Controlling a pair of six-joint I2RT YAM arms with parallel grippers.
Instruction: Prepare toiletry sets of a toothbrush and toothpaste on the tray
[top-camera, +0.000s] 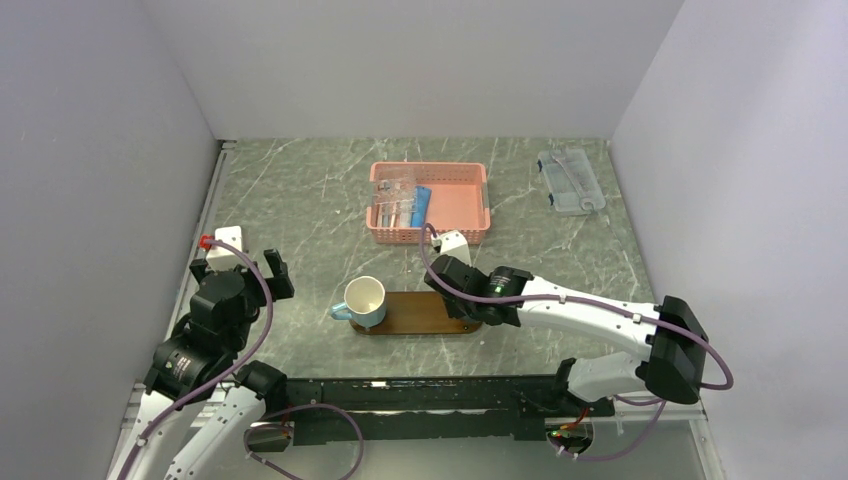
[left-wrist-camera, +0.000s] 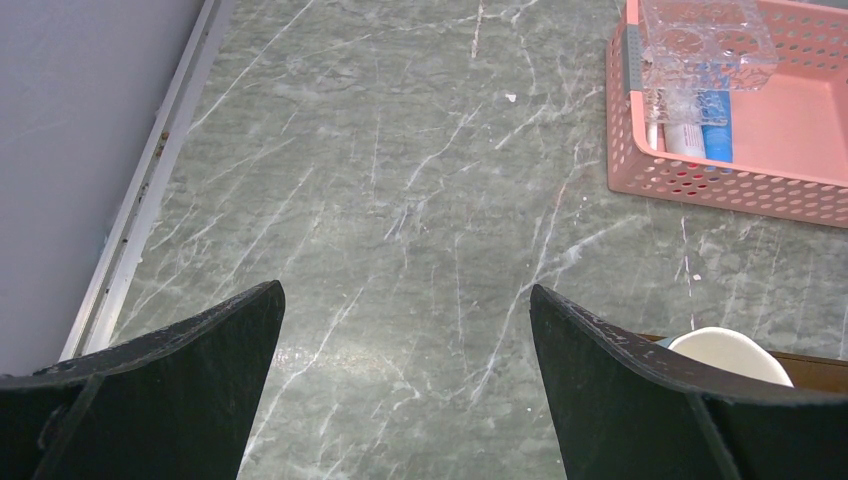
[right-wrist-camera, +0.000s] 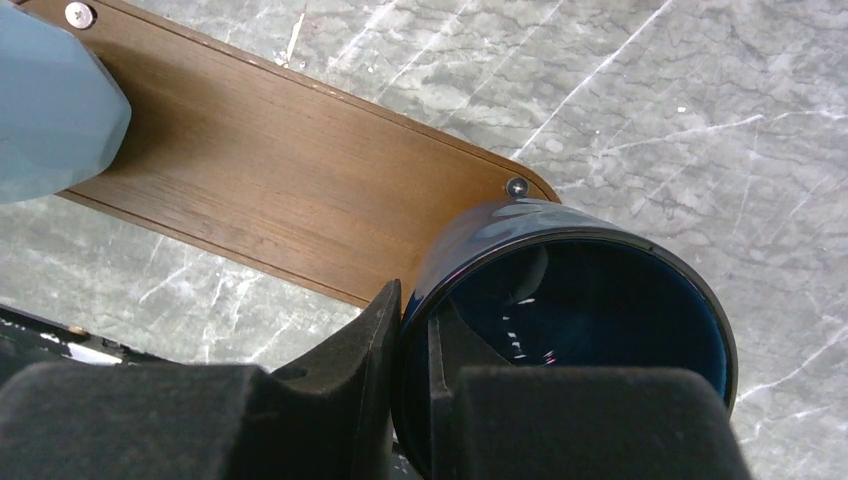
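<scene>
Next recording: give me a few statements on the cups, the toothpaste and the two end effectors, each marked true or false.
1. The right end effector grips a dark blue cup by its rim. True.
2. The toothpaste lies on the tray. False: it is in the pink basket.
3. The left end effector is open and empty. True.
4. The pale mug stands in the basket. False: it stands on one end of the tray.

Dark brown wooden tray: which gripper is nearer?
Right. The right gripper is over the tray, gripping a dark blue cup; the left gripper hangs open beyond the tray's left end.
</scene>
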